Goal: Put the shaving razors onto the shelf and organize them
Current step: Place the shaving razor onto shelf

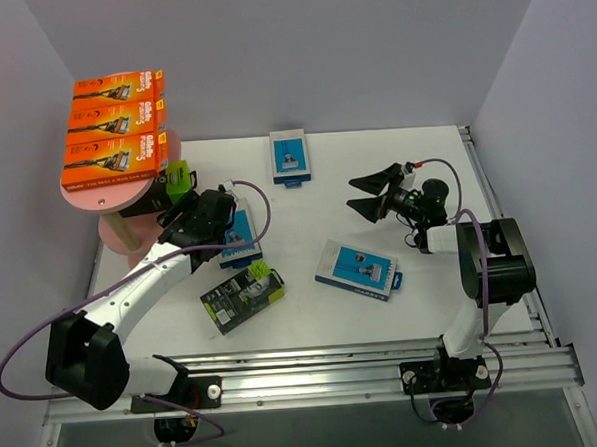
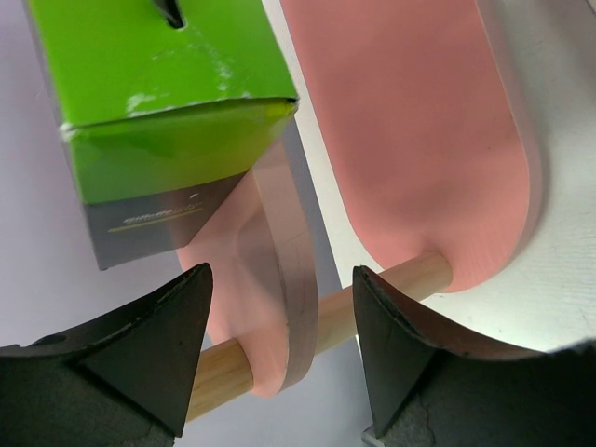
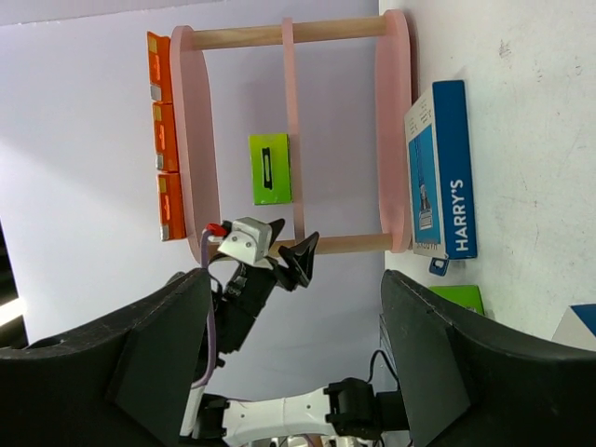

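The left claw is gaping empty beside the green pack on the shelf. The right claw is gaping likewise, well away. Three orange packs are lying on top, outside the left wrist view.

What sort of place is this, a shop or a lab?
Probably a robot lab test cell, not a shop: a white table boxed in by bare walls, two arms bolted to a metal rail, razor packs on and beside a pink shelf.
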Robot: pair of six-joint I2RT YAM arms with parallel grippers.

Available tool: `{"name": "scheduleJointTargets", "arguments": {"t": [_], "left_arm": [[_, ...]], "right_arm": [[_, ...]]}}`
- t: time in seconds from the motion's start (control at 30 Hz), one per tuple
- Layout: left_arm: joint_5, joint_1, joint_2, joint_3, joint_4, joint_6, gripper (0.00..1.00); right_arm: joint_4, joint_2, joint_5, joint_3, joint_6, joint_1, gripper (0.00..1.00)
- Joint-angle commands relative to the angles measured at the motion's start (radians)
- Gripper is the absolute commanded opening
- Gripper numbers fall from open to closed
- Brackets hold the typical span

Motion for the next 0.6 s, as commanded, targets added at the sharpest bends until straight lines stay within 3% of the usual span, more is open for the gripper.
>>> {"name": "scheduleJointTargets", "arguments": {"t": [0.0,0.57], "left_arm": [[-0.031,0.024,0.021,0.002,0.085,0.035,0.71],[-0.077,0.070,0.120,0.023,0.200,0.132,0.71]], "right_arm": [[0.354,0.000,-0.037,0.012,0.000,-0.008,0.70],[0.371,0.031,-0.048,0.013,0.002,-0.033,0.71]]}}
